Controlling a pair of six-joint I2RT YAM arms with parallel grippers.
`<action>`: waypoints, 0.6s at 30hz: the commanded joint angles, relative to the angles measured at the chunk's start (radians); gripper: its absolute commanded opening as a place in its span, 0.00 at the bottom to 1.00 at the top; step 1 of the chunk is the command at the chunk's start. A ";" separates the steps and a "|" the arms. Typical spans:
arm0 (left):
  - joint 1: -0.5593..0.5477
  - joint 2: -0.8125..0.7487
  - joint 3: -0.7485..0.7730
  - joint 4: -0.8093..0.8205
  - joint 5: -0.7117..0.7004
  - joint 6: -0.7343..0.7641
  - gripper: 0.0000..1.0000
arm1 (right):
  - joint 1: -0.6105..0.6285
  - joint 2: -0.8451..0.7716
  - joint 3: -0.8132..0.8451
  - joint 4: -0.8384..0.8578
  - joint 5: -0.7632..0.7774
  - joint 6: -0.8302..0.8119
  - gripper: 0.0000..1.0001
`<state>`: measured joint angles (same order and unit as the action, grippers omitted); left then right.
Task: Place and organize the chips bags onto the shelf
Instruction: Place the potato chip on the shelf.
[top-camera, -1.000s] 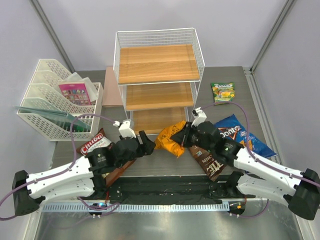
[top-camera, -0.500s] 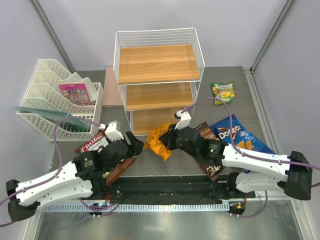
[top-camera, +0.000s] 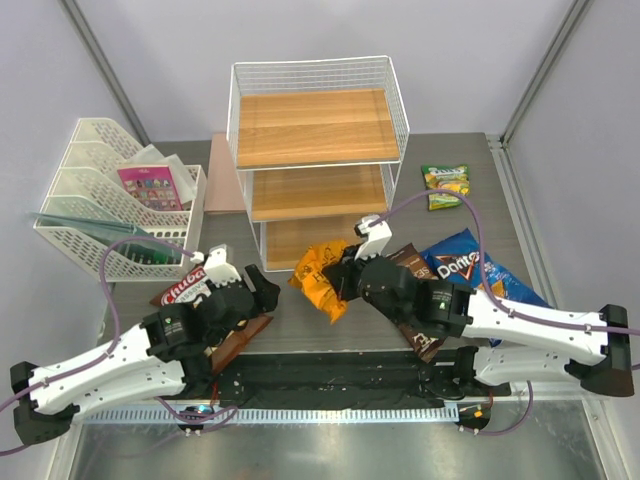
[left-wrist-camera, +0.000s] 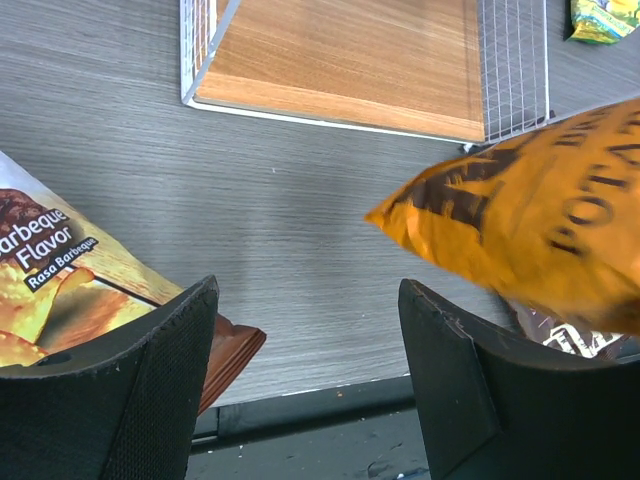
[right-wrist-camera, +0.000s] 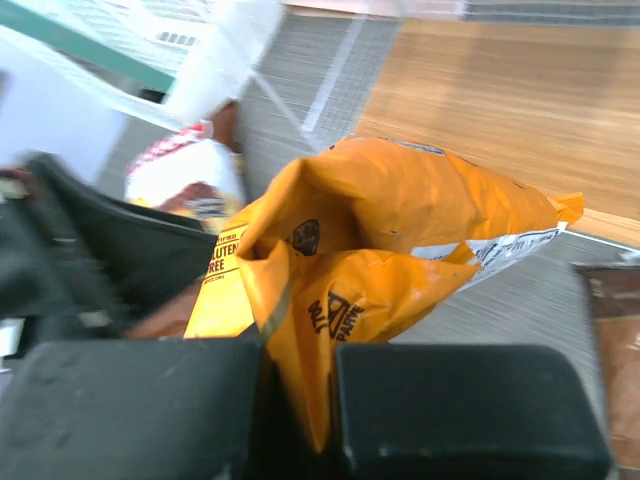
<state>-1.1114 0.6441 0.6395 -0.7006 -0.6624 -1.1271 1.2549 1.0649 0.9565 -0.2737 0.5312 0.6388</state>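
On the table (top-camera: 300, 322) lay four chips bags, counted one by one: a dark brown chips bag (top-camera: 424, 338), a blue Doritos bag (top-camera: 470, 270), a small green-yellow bag (top-camera: 446, 186) and a brown-white Chuba barbecue bag (top-camera: 185, 288); a fifth, an orange chips bag, was held in the air by the right end effector. One shelf (top-camera: 318, 125) stood at the back, a white wire rack with three bare wooden boards. One white mesh file tray (top-camera: 100, 215) stood to its left with one pink card packet (top-camera: 152, 186) in it. Two arms worked the scene.

Against a second before, the orange chips bag had travelled left across the front of the shelf, from before its right corner to before the middle of its lowest board. The left end effector (top-camera: 265, 290) had drawn back to the left, away from that bag and over the Chuba barbecue bag's edge. The other four bags had not shifted.

The right end effector (right-wrist-camera: 300, 400) was clamped tight on the orange chips bag's lower edge, and the bag stood out ahead of its fingers toward the shelf's bottom board. The left end effector (left-wrist-camera: 308, 300) was spread wide with nothing in it; from its wrist camera the orange chips bag hung ahead and to the right, apart from both fingers. The dark brown chips bag lay under the right arm, and the blue Doritos bag lay just beside it on the right.
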 joint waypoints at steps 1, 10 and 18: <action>-0.001 -0.001 0.017 0.000 -0.036 -0.023 0.72 | 0.011 -0.039 -0.075 0.188 0.070 -0.045 0.01; -0.001 -0.018 0.015 -0.025 -0.045 -0.036 0.71 | 0.044 0.075 0.058 0.089 0.202 -0.133 0.01; -0.001 -0.024 0.022 -0.048 -0.031 -0.036 0.70 | 0.044 0.086 -0.162 0.493 0.298 -0.189 0.01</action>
<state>-1.1114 0.6296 0.6395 -0.7269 -0.6636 -1.1492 1.2949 1.1381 0.8341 -0.0536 0.7006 0.5083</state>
